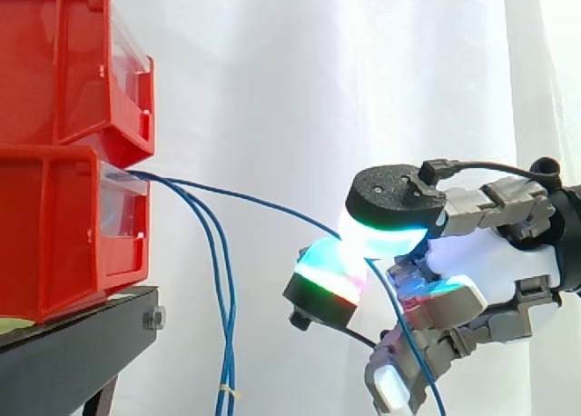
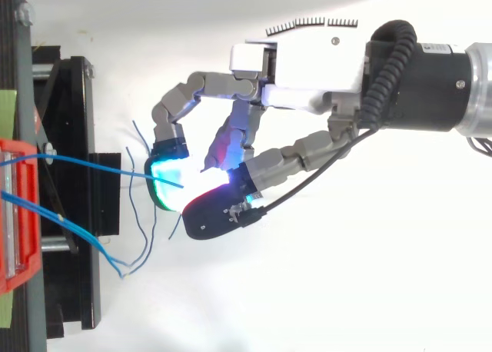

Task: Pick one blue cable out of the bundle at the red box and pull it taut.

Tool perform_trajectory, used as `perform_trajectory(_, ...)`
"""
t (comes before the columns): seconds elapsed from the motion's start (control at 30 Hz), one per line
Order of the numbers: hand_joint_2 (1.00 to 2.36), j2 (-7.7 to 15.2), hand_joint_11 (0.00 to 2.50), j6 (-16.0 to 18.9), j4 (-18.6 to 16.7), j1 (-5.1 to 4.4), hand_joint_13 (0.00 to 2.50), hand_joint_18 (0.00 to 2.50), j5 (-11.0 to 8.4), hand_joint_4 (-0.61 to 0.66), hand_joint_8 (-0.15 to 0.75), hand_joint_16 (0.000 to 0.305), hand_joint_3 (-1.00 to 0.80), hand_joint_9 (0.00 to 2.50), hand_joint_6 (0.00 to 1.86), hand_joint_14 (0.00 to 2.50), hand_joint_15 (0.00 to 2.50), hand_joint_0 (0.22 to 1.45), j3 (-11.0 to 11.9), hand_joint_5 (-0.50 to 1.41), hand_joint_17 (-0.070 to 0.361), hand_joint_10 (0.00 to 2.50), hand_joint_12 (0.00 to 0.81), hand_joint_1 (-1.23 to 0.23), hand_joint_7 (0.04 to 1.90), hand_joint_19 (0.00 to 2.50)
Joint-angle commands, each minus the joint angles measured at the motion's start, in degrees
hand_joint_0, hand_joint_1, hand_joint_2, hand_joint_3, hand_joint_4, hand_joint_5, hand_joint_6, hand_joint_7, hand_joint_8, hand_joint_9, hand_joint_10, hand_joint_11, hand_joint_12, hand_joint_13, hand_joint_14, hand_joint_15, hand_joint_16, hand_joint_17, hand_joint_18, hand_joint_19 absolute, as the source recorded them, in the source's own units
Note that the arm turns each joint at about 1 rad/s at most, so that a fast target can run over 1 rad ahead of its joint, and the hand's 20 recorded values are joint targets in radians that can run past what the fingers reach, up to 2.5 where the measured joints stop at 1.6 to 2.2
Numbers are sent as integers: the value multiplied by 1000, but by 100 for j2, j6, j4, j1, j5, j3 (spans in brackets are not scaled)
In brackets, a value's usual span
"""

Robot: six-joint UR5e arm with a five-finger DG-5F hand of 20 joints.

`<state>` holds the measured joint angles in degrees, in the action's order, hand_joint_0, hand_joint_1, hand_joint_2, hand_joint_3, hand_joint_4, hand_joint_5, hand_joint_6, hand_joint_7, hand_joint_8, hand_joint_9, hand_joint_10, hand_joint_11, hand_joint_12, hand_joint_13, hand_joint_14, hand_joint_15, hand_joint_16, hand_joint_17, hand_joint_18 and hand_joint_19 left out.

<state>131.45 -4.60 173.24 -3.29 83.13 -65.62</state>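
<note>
A white curtain [image 1: 300,71] hangs behind the work. The hand [image 1: 495,262] comes in from the right with its fingers curled, and two glowing pads [image 1: 381,232] are closed together on one blue cable [image 1: 263,201], a cyan-green pad above and a green-and-red one below. In the side view the held cable's long axis runs left to right. It leaves the bin high on the left and slopes down to the pinch in a slight bow, not a dead-straight line. Past the pads its free end drops down across the hand to the bottom edge.

The top view shows the hand [image 2: 307,75] from above, and there the held cable [image 2: 100,167] reads as an almost straight line from the bin to the pads.

The other blue cables [image 1: 221,289] hang loose from the same opening, well apart from the hand. Seen from above, they [image 2: 115,264] loop beside the stand.

All the cables leave the upper front edge of the lower red bin [image 1: 54,234], above its clear front panel. What lies inside cannot be told. A second red bin [image 1: 54,62] is stacked on it, and both sit on the black stand [image 1: 73,348].
</note>
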Motion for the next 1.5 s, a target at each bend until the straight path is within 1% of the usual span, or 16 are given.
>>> perform_trajectory(0.0, 1854, 4, 834, -41, 17, -5, 1063, 825, -7, -342, 351, 64, -42, 1502, 881, 14, 450, 456, -4, -20, 143, 7, 432, -843, 1222, 332)
perform_trajectory(0.1, 1912, 4, 801, -41, 17, -5, 1063, 829, 10, -343, 352, 64, -61, 1493, 878, 12, 447, 441, -4, -18, 145, 12, 436, -834, 1221, 329)
perform_trajectory(0.2, 1926, 4, 815, -41, 17, -5, 1060, 826, 10, -342, 357, 64, -66, 1486, 878, 12, 450, 437, -4, -17, 145, 10, 436, -836, 1220, 322)
perform_trajectory(0.27, 1875, 4, 815, -41, 17, -5, 1053, 823, 19, -332, 364, 65, -60, 1459, 879, 12, 451, 447, -4, -21, 145, 7, 438, -867, 1232, 317)
perform_trajectory(0.3, 1777, -5, 814, -41, 17, -5, 1043, 816, 19, -325, 362, 64, -34, 1453, 883, 12, 448, 469, -4, -25, 144, 9, 435, -884, 1227, 320)
perform_trajectory(0.37, 1709, -5, 826, -41, 17, -5, 1032, 809, 19, -318, 363, 64, -23, 1440, 886, 12, 454, 484, -4, -29, 143, 10, 433, -901, 1232, 315)
perform_trajectory(0.5, 1674, -5, 852, -41, 17, 4, 1027, 799, 19, -314, 360, 63, -15, 1437, 888, 13, 461, 496, -4, -31, 142, 10, 431, -908, 1243, 319)
perform_trajectory(0.83, 1754, -5, 823, -41, 17, -5, 1033, 791, 19, -311, 360, 63, -27, 1434, 890, 14, 468, 484, -13, -27, 142, 9, 431, -888, 1224, 322)
perform_trajectory(0.93, 1761, 4, 809, -41, 0, -5, 1031, 792, 28, -313, 364, 63, -29, 1431, 890, 13, 474, 483, -74, -26, 143, 9, 433, -887, 1219, 322)
perform_trajectory(1.03, 1756, 4, 821, -41, -18, 4, 1031, 792, 28, -311, 364, 63, -28, 1427, 889, 14, 463, 484, -206, -26, 143, 9, 433, -889, 1218, 319)
perform_trajectory(1.1, 1752, 4, 814, -6, -124, -5, 1031, 790, 28, -314, 367, 63, -31, 1426, 890, 13, 468, 485, -373, -26, 143, 9, 432, -893, 1218, 320)
perform_trajectory(1.17, 1750, 4, 808, 20, -273, -13, 1030, 789, 28, -310, 364, 64, -30, 1423, 889, 13, 472, 486, -461, -27, 143, 9, 429, -893, 1222, 323)
perform_trajectory(1.27, 1749, 4, 809, -15, -888, -31, 1024, 790, 28, -312, 364, 63, -30, 1422, 890, 14, 464, 486, -637, -26, 143, 9, 434, -894, 1215, 320)
perform_trajectory(1.37, 1748, 4, 807, -15, -1301, -31, 1023, 790, 28, -314, 364, 63, -30, 1420, 889, 14, 467, 486, -777, -26, 143, 7, 434, -894, 1220, 320)
perform_trajectory(1.4, 1740, -5, 804, -15, -1565, -31, 1023, 790, 28, -312, 368, 63, -23, 1420, 889, 13, 467, 487, -848, -26, 143, 10, 435, -892, 1223, 320)
perform_trajectory(1.47, 1743, 4, 804, -24, -1670, -31, 1024, 790, 28, -307, 366, 63, -24, 1414, 888, 13, 467, 487, -856, -27, 143, 10, 435, -893, 1229, 323)
